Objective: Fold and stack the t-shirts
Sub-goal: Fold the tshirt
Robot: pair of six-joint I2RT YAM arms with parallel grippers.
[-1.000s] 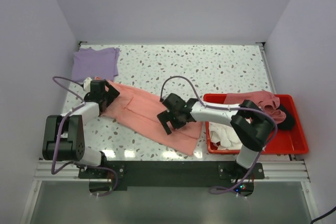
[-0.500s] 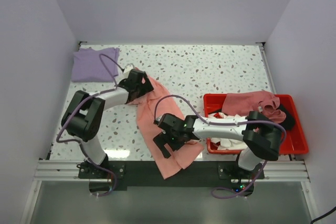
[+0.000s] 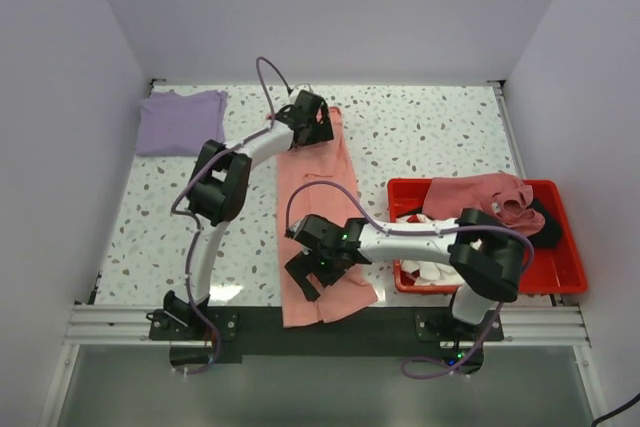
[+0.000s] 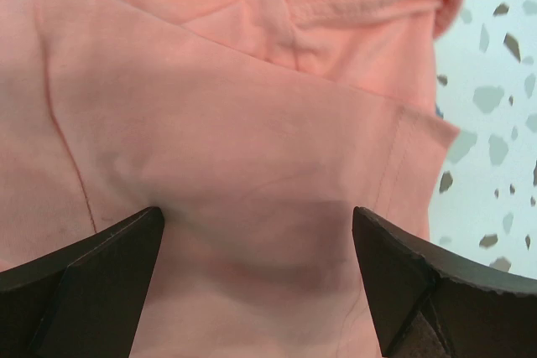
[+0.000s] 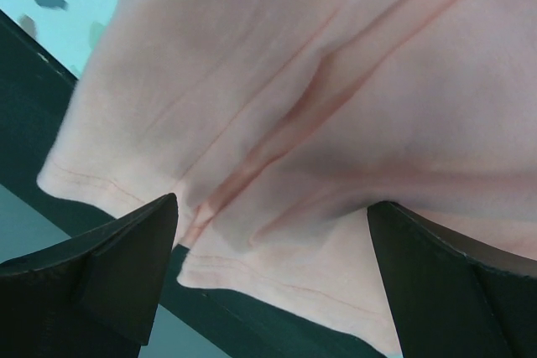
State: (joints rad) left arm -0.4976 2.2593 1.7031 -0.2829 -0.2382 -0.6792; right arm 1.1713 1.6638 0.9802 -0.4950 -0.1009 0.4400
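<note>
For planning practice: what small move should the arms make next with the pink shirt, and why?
Probably the right gripper pushes the large salmon-pink cotton t-shirt farther onto the speckled table: its near hem overhangs the edge, and the jaws stand open.

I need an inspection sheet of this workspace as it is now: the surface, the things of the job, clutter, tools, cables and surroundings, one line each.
Surface: speckled table, no spills seen.
Job's things: salmon-pink t-shirt spread lengthwise at the centre, near hem over the black front rail; lavender t-shirt flat at the far left corner; dusty pink t-shirt, white t-shirt and black t-shirt in the red bin.
Clutter: nothing seen.
Tools: left tool open over the salmon-pink shirt's far end; right tool open over its near part.
Cables: purple cables loop above both arms.
Surroundings: plain white walls.
</note>
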